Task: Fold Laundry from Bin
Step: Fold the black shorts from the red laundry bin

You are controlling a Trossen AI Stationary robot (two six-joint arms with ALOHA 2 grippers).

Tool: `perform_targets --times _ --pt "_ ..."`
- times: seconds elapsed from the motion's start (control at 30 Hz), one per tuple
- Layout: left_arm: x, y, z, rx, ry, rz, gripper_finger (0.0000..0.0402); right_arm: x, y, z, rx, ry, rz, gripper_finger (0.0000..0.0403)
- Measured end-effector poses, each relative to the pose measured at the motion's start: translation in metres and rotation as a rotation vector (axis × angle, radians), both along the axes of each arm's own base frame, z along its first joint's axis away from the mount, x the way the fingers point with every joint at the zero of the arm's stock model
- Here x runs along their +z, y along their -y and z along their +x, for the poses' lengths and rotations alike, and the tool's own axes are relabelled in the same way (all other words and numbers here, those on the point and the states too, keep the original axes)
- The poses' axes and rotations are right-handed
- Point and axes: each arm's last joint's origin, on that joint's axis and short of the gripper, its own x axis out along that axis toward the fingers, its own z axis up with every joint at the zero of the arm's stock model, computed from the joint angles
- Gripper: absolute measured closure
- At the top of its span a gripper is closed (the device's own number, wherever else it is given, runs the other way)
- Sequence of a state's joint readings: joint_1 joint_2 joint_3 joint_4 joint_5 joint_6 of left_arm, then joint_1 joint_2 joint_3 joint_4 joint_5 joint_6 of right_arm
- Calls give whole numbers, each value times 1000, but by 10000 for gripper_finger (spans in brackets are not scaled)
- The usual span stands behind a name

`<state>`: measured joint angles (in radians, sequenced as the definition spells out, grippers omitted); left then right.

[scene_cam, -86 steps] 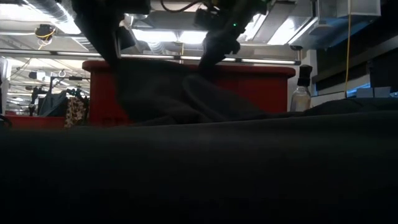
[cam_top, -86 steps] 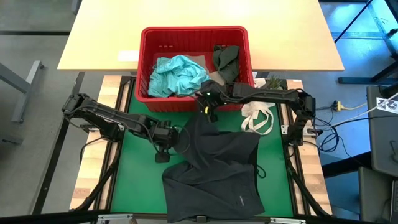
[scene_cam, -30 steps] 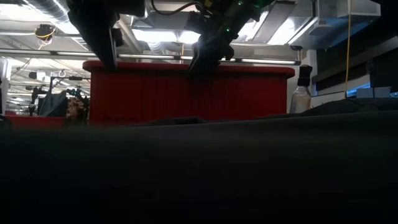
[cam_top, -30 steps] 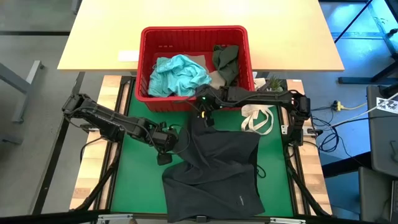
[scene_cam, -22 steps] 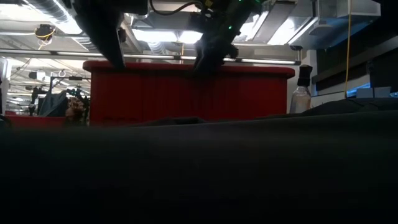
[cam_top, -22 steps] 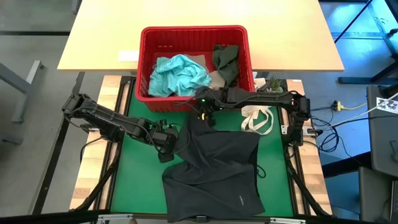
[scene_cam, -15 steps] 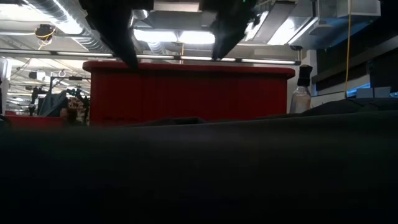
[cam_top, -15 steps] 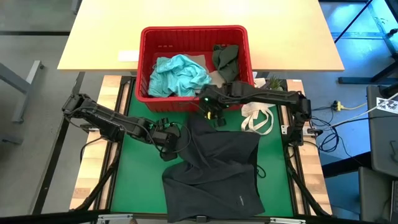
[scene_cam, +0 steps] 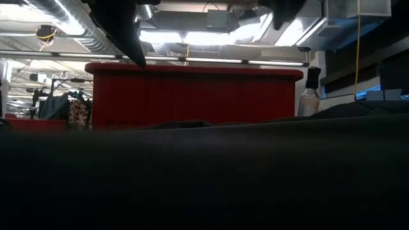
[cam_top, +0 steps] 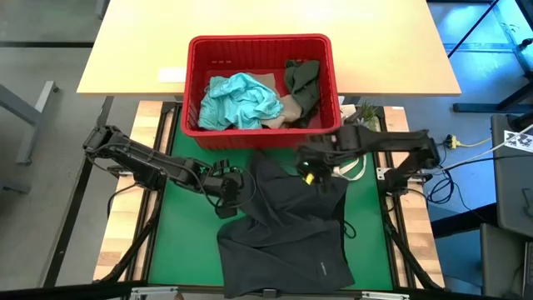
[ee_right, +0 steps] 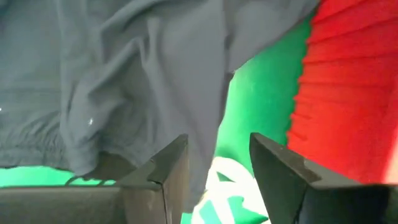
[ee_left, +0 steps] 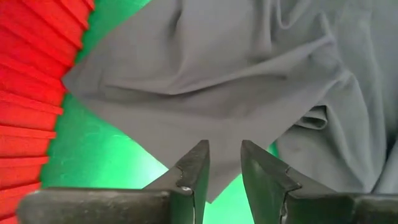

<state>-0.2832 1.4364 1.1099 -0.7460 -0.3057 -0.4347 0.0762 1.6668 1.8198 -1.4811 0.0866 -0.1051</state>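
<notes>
Where legible, nothing: dark garment (cam_top: 291, 217)

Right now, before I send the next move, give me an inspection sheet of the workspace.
Surface: green mat, partly covered.
Job's things: dark grey cloth garment spread on the mat; red ribbed plastic bin holds light teal, dark olive and beige-tan garments.
Clutter: white cloth bag with loop handles beside the garment.
Claws: left claw open at the garment's edge; right claw open above its top corner.
Cables: black cable right of the frame.
Surroundings: tan table under the bin.
</notes>
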Motion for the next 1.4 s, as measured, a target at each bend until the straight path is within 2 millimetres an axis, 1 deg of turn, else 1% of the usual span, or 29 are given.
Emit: perform_targets --times 0.07,0.2,0.33,0.47,0.67,0.8,0.9,1.13,1.27,1.4 --pt "0 3 -1 -10 1 -2 321 -4 -5 -13 -27 9 11 235" --pt "1 9 -1 -33 13 -8 329 -23 -11 -37 -116 21 42 235" --pt "2 13 1 -47 48 -19 334 -49 -13 -62 -276 -17 87 235" --pt "4 15 3 -50 79 -26 335 -79 -10 -86 -472 -108 154 235" --pt "4 15 3 -55 81 -21 335 -121 -9 -108 -748 -178 248 235" --pt "4 15 3 -98 75 9 335 -143 -8 -118 -944 -220 246 235" --pt "5 15 4 -110 79 18 335 -157 -8 -119 -1019 -220 267 235" --pt "5 15 4 -123 81 32 335 -180 -9 -114 -1087 -131 354 235" --pt "5 15 4 -128 81 36 335 -187 -9 -112 -1127 -99 387 235" --pt "5 15 5 -129 87 35 335 -192 -8 -116 -1164 -93 357 235"
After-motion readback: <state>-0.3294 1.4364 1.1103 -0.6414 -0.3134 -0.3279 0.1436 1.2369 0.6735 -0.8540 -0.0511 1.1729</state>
